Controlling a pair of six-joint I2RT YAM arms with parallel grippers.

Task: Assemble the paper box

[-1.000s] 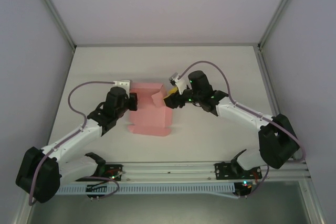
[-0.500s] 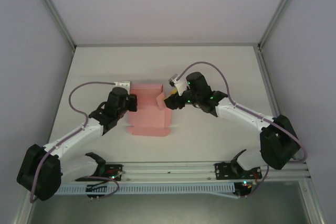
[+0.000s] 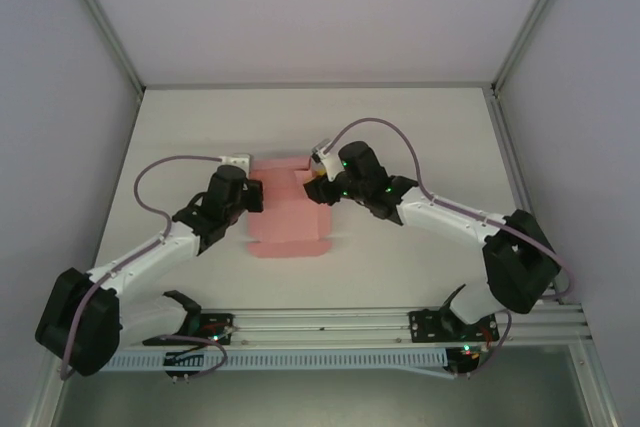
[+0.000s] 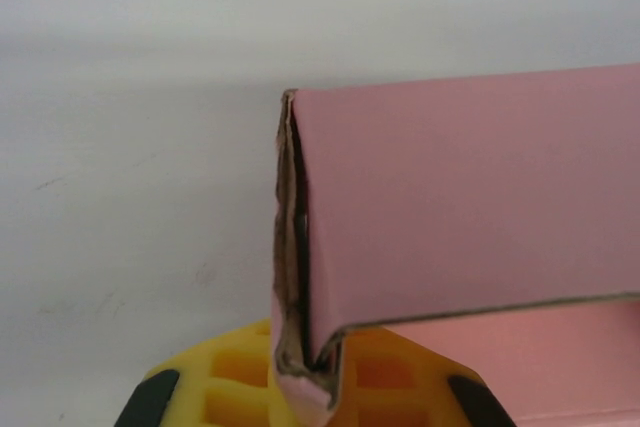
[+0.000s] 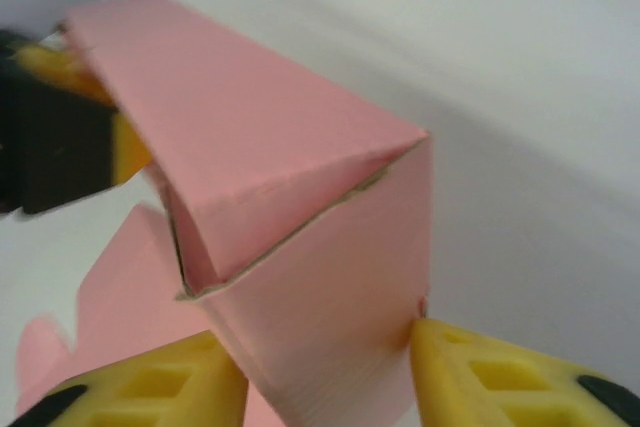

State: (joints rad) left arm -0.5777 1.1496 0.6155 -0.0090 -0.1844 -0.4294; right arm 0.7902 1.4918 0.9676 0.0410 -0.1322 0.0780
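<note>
The pink paper box (image 3: 285, 222) lies partly folded at the table's middle, its far side raised into a wall. My left gripper (image 3: 254, 197) sits at the box's left end. In the left wrist view it (image 4: 312, 387) is shut on the folded corner (image 4: 300, 347), and the raised pink panel (image 4: 470, 197) stretches off to the right. My right gripper (image 3: 314, 181) is at the box's right end. In the right wrist view it (image 5: 325, 387) is open; the yellow fingers (image 5: 490, 377) stand either side of the upright end flap (image 5: 330, 277), the right one touching its edge.
The white table (image 3: 420, 137) runs to grey walls on the left, back and right. Cables loop above both wrists. The arm bases and a metal rail (image 3: 330, 322) line the near edge.
My right gripper has moved left and a little farther back, against the box's right end, and the end flap now stands closer to the raised wall. My left gripper has hardly moved.
</note>
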